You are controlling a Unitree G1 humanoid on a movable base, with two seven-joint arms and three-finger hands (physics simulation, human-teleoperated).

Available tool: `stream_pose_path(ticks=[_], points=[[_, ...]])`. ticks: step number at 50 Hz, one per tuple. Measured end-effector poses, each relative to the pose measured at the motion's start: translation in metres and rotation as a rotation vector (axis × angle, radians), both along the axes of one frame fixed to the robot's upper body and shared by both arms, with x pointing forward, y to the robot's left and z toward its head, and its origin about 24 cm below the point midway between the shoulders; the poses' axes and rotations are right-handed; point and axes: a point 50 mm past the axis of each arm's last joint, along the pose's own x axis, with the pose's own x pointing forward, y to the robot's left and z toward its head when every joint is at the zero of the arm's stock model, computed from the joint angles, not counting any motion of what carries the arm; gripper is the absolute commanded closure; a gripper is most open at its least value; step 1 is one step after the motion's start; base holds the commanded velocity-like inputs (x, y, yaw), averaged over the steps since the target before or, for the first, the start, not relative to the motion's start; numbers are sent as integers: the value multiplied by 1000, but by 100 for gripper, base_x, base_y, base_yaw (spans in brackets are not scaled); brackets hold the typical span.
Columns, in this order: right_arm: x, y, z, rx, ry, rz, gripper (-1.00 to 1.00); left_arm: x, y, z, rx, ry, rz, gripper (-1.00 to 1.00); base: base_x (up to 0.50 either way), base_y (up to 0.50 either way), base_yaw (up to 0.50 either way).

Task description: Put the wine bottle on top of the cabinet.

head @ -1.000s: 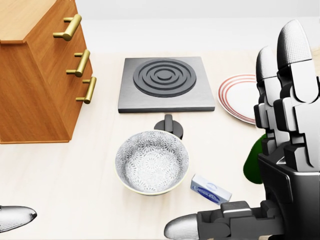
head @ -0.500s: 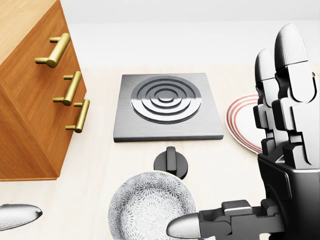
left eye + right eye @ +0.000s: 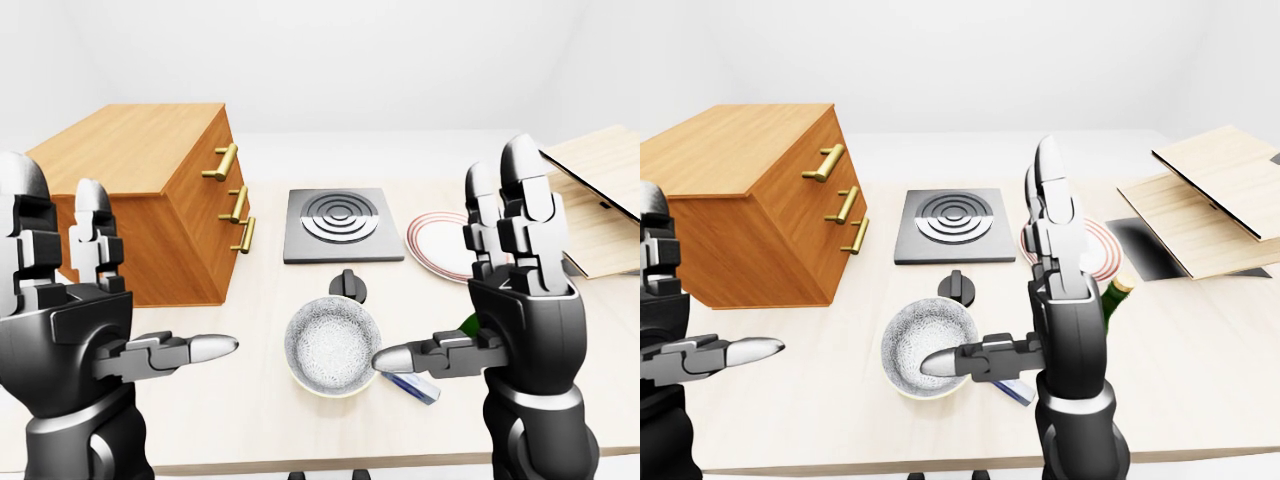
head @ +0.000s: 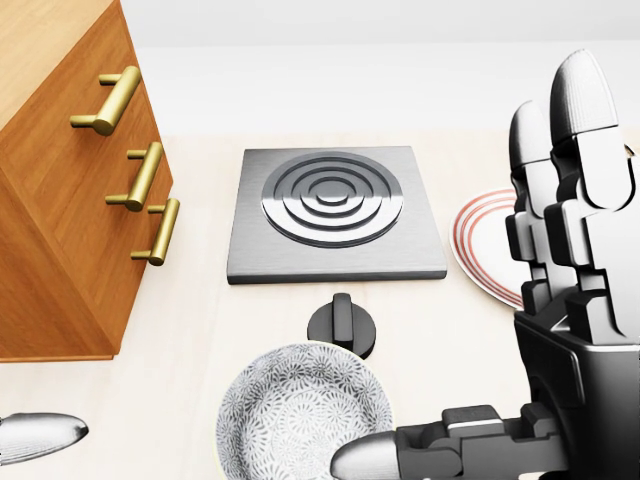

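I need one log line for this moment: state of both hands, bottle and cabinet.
left hand: open, empty | right hand: open, empty | wine bottle: on table, mostly hidden by right hand | cabinet: top bare

- The head view looks steeply down and close on the table [image 4: 200, 350], showing the hob [image 4: 333, 213] and one cabinet [image 4: 60, 220] corner.
- The left-eye and right-eye views sit farther off, looking down at a slant across the whole tabletop toward its far edge.
- All three views share hob, cabinet and bowl [image 3: 332, 344].
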Motion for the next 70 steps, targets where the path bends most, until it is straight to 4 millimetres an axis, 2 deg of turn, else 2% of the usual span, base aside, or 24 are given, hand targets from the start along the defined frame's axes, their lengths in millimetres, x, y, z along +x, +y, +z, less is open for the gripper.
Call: stream_pose_path(ticks=[6, 14, 18, 33, 41, 50, 59, 70], points=[[-1, 0, 0, 0, -2, 2, -100, 1, 0, -2, -1, 8, -1, -100, 0, 0, 0], [-13, -3, 11, -43, -65, -19, -100, 1, 1, -4, -4, 23, -3, -100, 0, 0, 0], [-12, -6, 9, -88, -39, -63, -100, 1, 1, -5, -4, 27, -4, -100, 0, 0, 0], [-12, -44, -10, -145, 181, -281, -100, 1, 2, -6, -5, 34, -4, -100, 0, 0, 0], [-28, -70, -20, -108, 209, -340, -100, 0, 2, -7, -5, 40, -5, -100, 0, 0, 0], [-48, -95, -21, -32, 226, -382, -100, 1, 0, -10, -3, 53, -9, -100, 0, 0, 0], [-61, -110, -19, 13, 245, -425, -100, 1, -2, -11, 0, 64, -13, -100, 0, 0, 0], [-68, -117, -18, 5, 224, -471, -100, 3, -4, -14, 5, 82, -19, -100, 0, 0, 0]])
